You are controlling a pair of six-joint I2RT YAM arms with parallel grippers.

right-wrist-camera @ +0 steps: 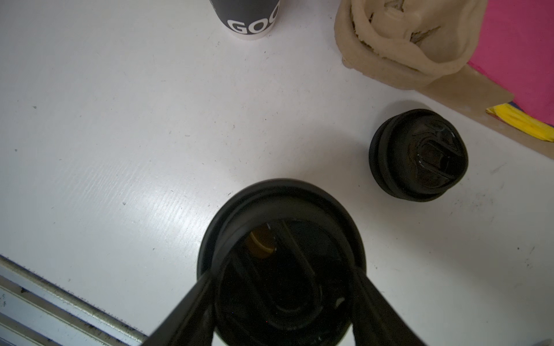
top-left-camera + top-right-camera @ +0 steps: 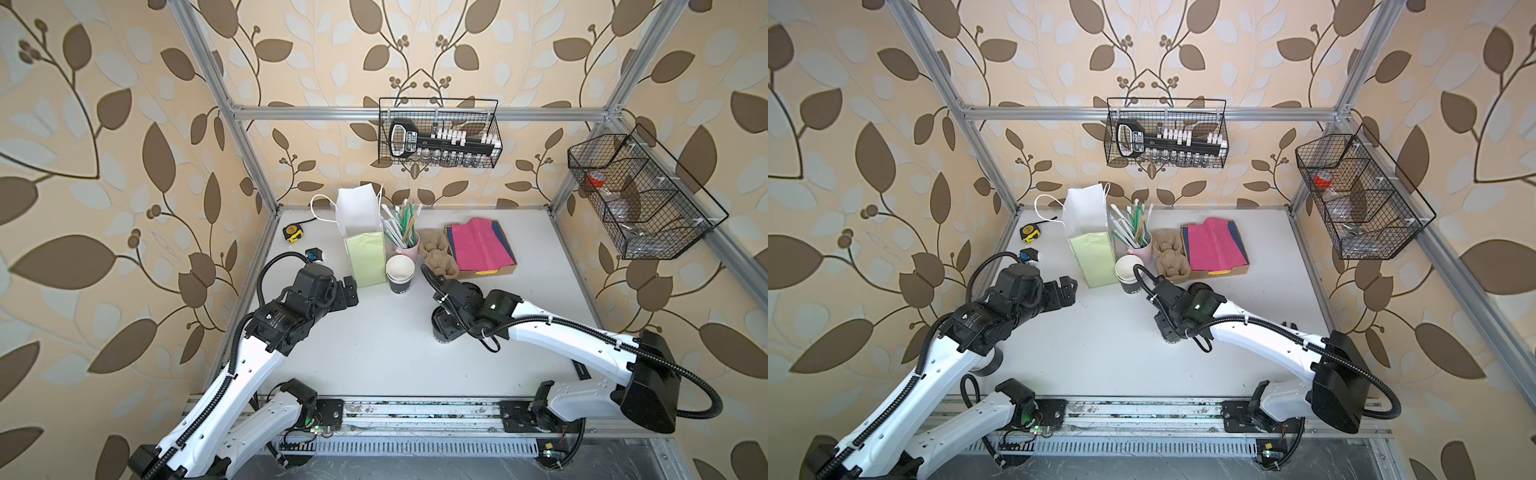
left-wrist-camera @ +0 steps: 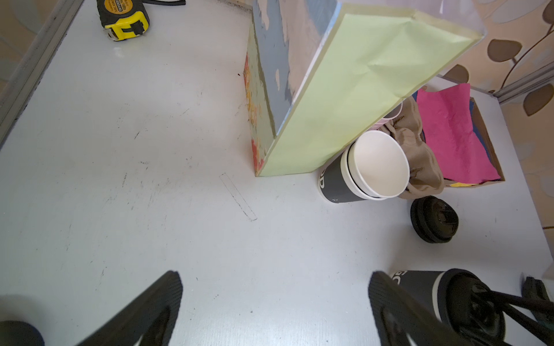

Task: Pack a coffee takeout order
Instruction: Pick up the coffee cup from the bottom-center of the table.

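In both top views the right arm's wrist covered most of the dark paper cup (image 2: 441,332), leaving only its lower wall showing; the right wrist view showed the right tool (image 1: 284,269) closed against opposite sides of the cup's black domed lid (image 1: 281,194), the cup standing on the tabletop (image 2: 374,353) near its middle. The print on the cup was cut off in the left wrist view. The left tool (image 3: 275,287) hung spread wide over bare tabletop, holding nothing. A loose black lid (image 1: 419,155) lay near the cup, half hidden by the arm from above. The brown pulp carrier (image 2: 436,257) sat well behind the cup, touching a cardboard tray (image 2: 509,268) in which the pink napkin (image 2: 480,245) lay on top; a navy napkin (image 2: 503,228) beneath showed only at its edges. The tabletop was white and scuffed, walled by leaf-patterned wallpaper (image 2: 104,166) and an aluminium frame (image 2: 332,112) carrying two wire baskets (image 2: 440,133).
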